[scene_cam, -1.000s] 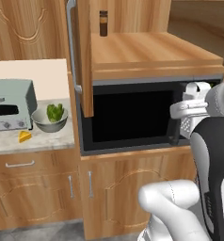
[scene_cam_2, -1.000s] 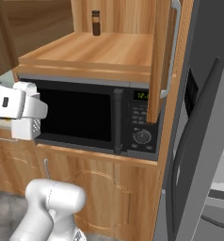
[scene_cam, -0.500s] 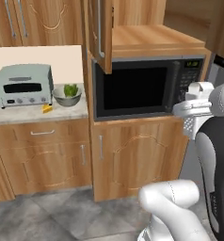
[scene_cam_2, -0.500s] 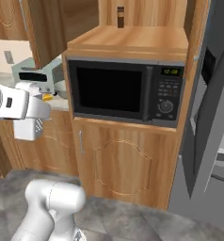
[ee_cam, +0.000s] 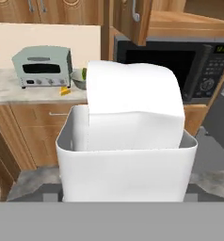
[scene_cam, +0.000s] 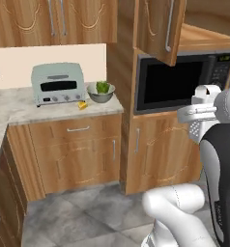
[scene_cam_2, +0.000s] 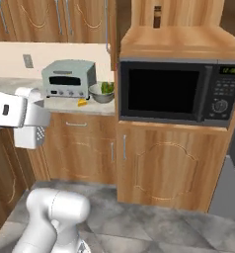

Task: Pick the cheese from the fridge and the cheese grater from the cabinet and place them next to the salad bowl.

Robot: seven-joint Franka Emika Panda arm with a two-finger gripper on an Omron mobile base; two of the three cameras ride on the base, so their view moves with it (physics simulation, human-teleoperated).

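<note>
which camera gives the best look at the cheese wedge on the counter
The left base view: the cheese lies unobstructed beside the salad bowl. The right base view and hand view show it about as large.

Warm brown wood with visible grain covers the cabinet (scene_cam: 158,26) and the lower doors (scene_cam_2: 161,165), trimmed with brushed silver bar handles. The counter (scene_cam: 20,108) has a pale, mottled stone look. A matt grey-green toaster oven (scene_cam_2: 69,79) sits beside the dull grey metal salad bowl (scene_cam: 101,92). The microwave (scene_cam_2: 176,91) door looks dark and glossy, possibly glass.
</note>
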